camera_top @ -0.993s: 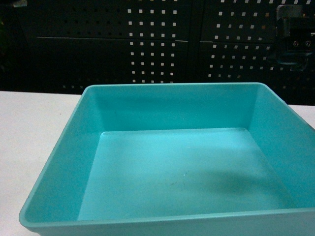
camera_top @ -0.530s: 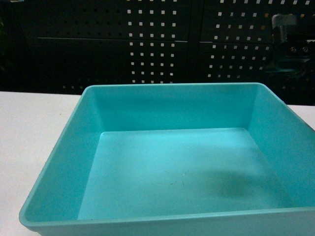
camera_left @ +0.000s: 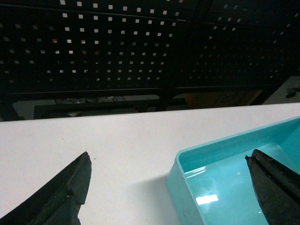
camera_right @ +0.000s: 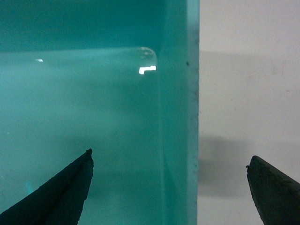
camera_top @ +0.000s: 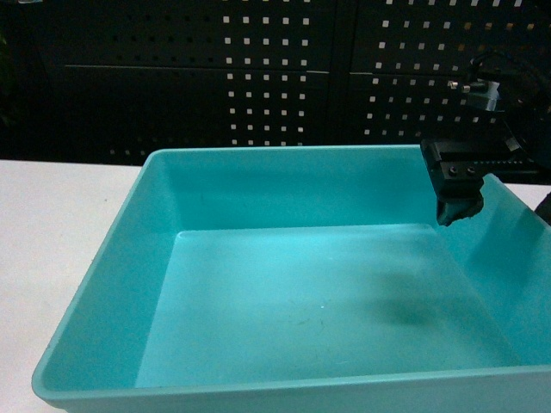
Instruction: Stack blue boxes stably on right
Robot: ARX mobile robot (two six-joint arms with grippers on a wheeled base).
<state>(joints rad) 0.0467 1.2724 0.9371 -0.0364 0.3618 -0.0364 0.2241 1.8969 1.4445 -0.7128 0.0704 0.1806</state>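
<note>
Tub position: I have one blue box (camera_top: 301,284) filling most of my head view, sitting flat on the white tabletop (camera_top: 43,224), mouth up and empty. I see no second box in any view, so I cannot say where its partner is.

Right jaws: my right gripper (camera_right: 168,187) hangs over the tub's right wall, spread wide and holding nothing. In the right wrist view one tip is over the inside floor and the other over bare tabletop, so the rim (camera_right: 192,93) runs between them.

Left jaws: my left gripper (camera_left: 168,187) is also wide open and empty, well above the tub's corner, one tip over the tabletop and the other over the tub's interior.

Handling: I judge it light, thin-walled smooth plastic, fairly stiff at the rim but likely to flex mid-wall. Glossy surface, so it may slip in a loose pinch.

Where to grip: I would pinch the right wall just under the rim, one tip inside and one outside, near the middle of that side so it hangs level.

Edges and room: open tabletop lies to the right of the rim and to the left of the tub. The dark pegboard (camera_top: 284,77) stands behind the tabletop.
</note>
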